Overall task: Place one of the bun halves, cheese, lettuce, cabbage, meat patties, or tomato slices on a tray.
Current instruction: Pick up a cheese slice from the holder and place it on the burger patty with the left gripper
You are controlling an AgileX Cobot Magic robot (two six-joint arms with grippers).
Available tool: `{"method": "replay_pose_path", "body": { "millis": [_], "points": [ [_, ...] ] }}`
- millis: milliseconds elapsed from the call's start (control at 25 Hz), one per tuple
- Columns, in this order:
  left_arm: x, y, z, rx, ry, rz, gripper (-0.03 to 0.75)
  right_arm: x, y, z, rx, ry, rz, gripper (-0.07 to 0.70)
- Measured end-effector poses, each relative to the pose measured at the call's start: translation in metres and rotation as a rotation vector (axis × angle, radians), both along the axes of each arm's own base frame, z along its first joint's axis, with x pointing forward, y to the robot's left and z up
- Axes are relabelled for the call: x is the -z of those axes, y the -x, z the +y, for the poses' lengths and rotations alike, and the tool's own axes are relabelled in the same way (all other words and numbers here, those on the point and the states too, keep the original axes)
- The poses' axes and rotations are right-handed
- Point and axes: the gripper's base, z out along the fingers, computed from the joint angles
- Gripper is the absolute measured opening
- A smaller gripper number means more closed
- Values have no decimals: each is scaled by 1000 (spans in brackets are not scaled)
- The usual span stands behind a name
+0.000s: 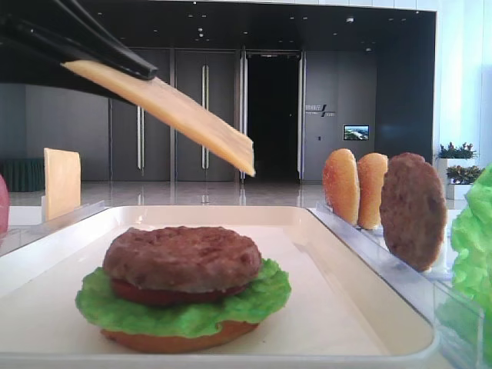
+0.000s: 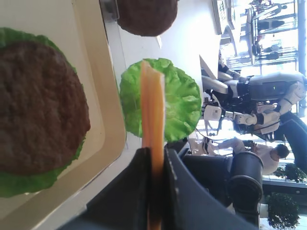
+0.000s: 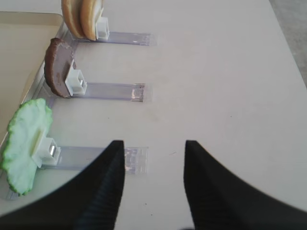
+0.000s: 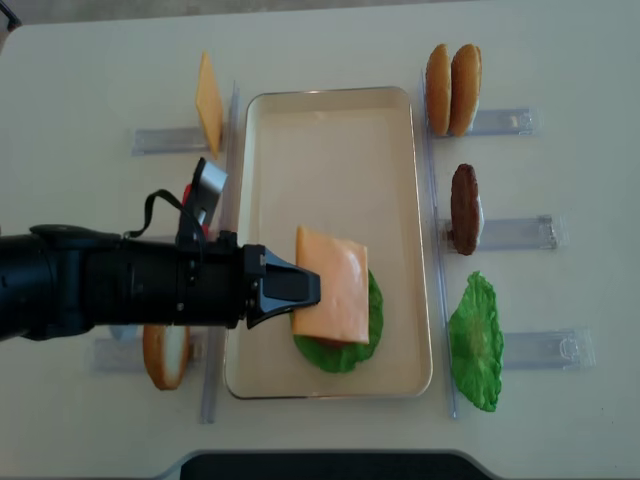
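My left gripper (image 4: 315,288) is shut on one edge of a cheese (image 4: 335,285) slice and holds it tilted in the air over the tray (image 4: 330,140). From the low front view the cheese (image 1: 192,115) slopes down to the right, well above a stack. That stack has a meat patty (image 1: 182,257) on top, then a tomato slice (image 1: 154,294), lettuce (image 1: 254,296) and a bun half (image 1: 177,338). In the left wrist view the cheese (image 2: 152,105) shows edge-on between the jaws. My right gripper (image 3: 154,143) is open over bare table.
Clear racks flank the tray. On the right stand two bun halves (image 4: 452,88), a patty (image 4: 464,208) and a lettuce leaf (image 4: 475,340). On the left stand another cheese slice (image 4: 208,100) and a bun half (image 4: 165,355).
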Motion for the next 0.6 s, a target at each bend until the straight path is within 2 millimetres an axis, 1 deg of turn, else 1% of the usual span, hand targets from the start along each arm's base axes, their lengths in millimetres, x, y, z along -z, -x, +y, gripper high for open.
{"method": "replay_pose_path", "body": {
  "millis": [240, 400, 600],
  "points": [
    [-3, -8, 12, -47, 33, -4, 34, 0, 0, 0, 0, 0, 0, 314],
    [-3, -7, 11, -25, 55, -5, 34, 0, 0, 0, 0, 0, 0, 314],
    [9, -8, 8, 20, 75, 29, 34, 0, 0, 0, 0, 0, 0, 313]
  ]
}}
